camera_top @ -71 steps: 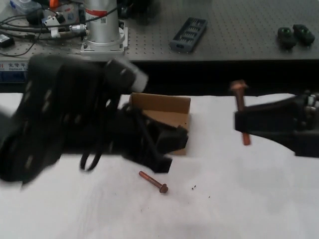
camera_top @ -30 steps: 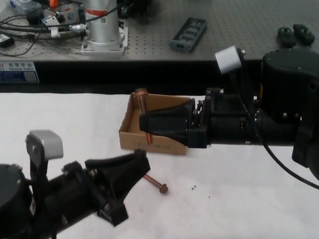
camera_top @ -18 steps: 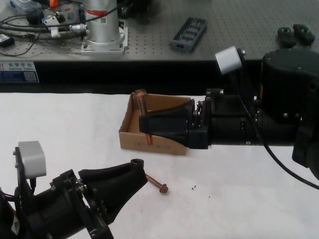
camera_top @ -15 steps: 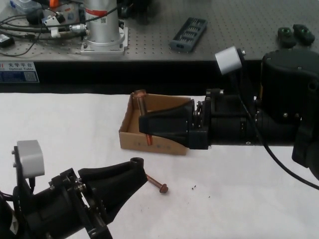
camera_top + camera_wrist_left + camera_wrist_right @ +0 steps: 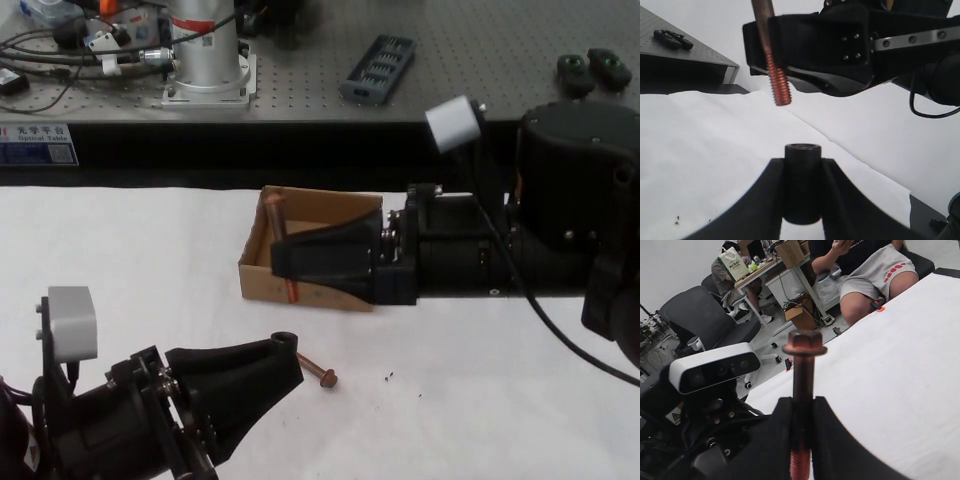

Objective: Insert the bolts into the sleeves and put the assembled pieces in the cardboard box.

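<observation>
Worktop: white sheet (image 5: 480,400) over it, with a dark perforated table behind; the box (image 5: 255,272) sits mid-sheet.
Right claw (image 5: 801,412): clenched on the bolt (image 5: 803,385) at mid-shank, hex head up and threaded end hanging free below my fingers, above the box's near-left corner.
Left claw (image 5: 802,167): clamped on the sleeve (image 5: 802,172), a finger hugging each side and the bore facing up, high over the sheet in front of the box.
Key relation: the bolt's tip hangs above the sleeve's mouth but off to one side, not touching. From the high view, the sleeve sits nearer the camera than the bolt.
Axes: both run roughly upright, the bolt tilted slightly, so they are not yet in line.
Step, as I judge it: lining up before insertion. Tip and bore have to meet first, then the bolt comes straight down.
Spare bolt (image 5: 318,374): lying flat on the sheet well below my left claw, untouched.
Box contents: mostly hidden by my right claw, so I cannot tell.
Risk: threads catching the sleeve's rim if the tilt remains.
</observation>
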